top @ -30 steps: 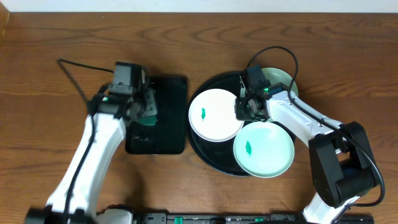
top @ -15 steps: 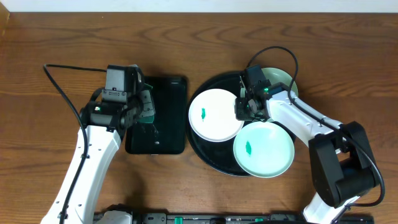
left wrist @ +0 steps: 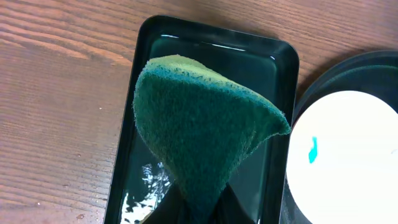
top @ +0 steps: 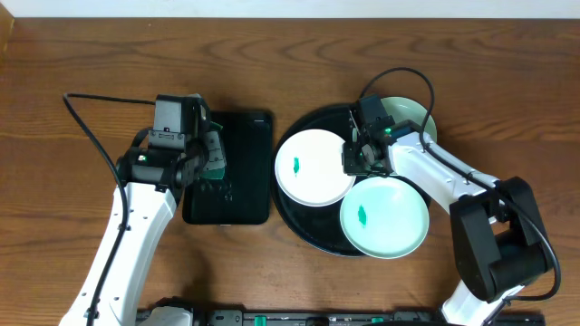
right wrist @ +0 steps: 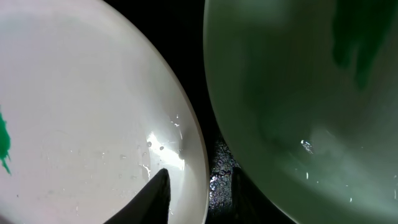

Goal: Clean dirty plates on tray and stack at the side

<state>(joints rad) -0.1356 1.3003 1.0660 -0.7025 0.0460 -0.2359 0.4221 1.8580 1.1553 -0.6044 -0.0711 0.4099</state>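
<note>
Three plates lie on the round black tray [top: 306,225]. The white plate [top: 313,167] has a green smear left of its middle. A mint plate [top: 385,217] with a smear lies in front, and another mint plate [top: 412,116] lies behind, partly hidden by the right arm. My right gripper [top: 355,161] is low at the white plate's right rim and open. In the right wrist view the right gripper [right wrist: 199,193] has one finger over the white plate [right wrist: 74,112], the other over the tray's bare gap [right wrist: 217,162] beside a mint plate [right wrist: 298,93]. My left gripper [top: 210,156] is shut on a green sponge [left wrist: 199,124].
A small rectangular black tray [top: 240,195], wet and glossy, lies under the sponge, just left of the round tray. In the left wrist view the small tray [left wrist: 280,68] has the white plate [left wrist: 348,155] at its right. A black cable [top: 100,98] trails over the wooden table at the left.
My left arm still holds the sponge over the small tray's left part. The right arm has stayed at the white plate's rim.
</note>
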